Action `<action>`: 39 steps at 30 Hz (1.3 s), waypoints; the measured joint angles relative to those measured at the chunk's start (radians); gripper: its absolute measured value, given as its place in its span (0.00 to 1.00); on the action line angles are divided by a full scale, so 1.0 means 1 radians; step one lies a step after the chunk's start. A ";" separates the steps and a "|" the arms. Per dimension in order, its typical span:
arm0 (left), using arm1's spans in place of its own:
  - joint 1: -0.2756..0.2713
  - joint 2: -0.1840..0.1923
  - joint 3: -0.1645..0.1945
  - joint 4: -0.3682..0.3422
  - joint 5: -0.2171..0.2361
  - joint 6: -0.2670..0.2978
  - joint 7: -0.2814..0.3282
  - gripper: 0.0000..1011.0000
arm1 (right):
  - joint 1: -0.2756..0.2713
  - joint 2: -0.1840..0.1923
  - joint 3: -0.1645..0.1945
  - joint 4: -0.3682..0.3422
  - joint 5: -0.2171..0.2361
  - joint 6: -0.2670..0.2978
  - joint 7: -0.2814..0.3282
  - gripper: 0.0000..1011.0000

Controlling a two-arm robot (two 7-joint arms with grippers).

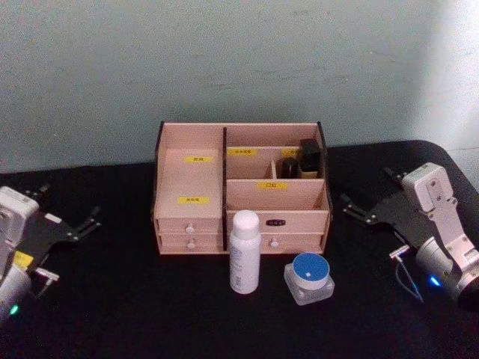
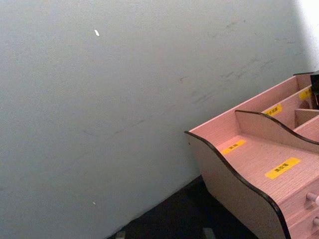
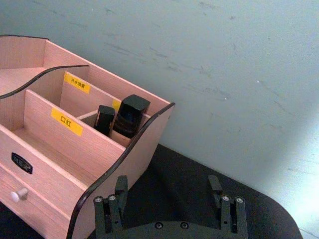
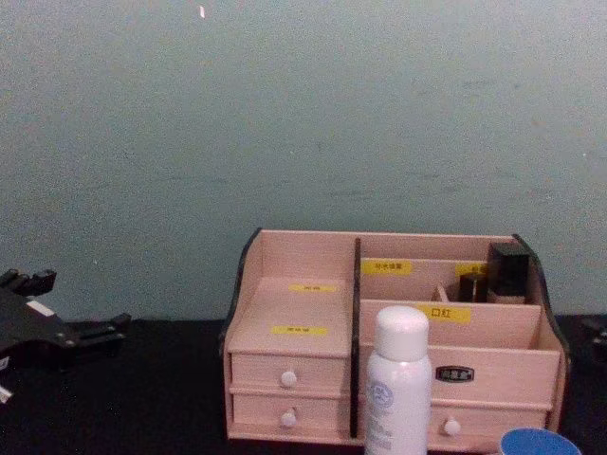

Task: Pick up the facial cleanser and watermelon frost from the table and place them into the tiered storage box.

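The facial cleanser (image 1: 245, 252), a tall white bottle, stands upright on the black table just in front of the tiered storage box (image 1: 191, 179). In the chest view the facial cleanser (image 4: 397, 389) covers part of the box's (image 4: 303, 313) drawers. To the bottle's right sits the watermelon frost (image 1: 308, 278), a squat clear jar with a blue lid, whose lid (image 4: 538, 443) peeks in low in the chest view. My left gripper (image 1: 66, 206) rests open at the table's left, my right gripper (image 1: 372, 192) open at its right. Both are empty and well apart from the two items.
Small black containers (image 1: 308, 155) stand in the box's back right compartment, seen too in the right wrist view (image 3: 130, 115). A grey wall rises close behind the box. Bare black table lies on both sides of the box and in front of the items.
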 joint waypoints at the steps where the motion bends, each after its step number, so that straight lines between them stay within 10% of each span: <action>1: 0.000 0.000 0.000 0.000 0.000 0.000 0.000 0.99 | 0.000 0.000 0.000 0.000 0.000 0.000 0.000 0.99; 39: 0.000 0.000 0.000 0.000 0.000 0.000 0.000 0.99 | 0.000 0.000 0.000 0.000 0.000 0.000 0.000 0.99</action>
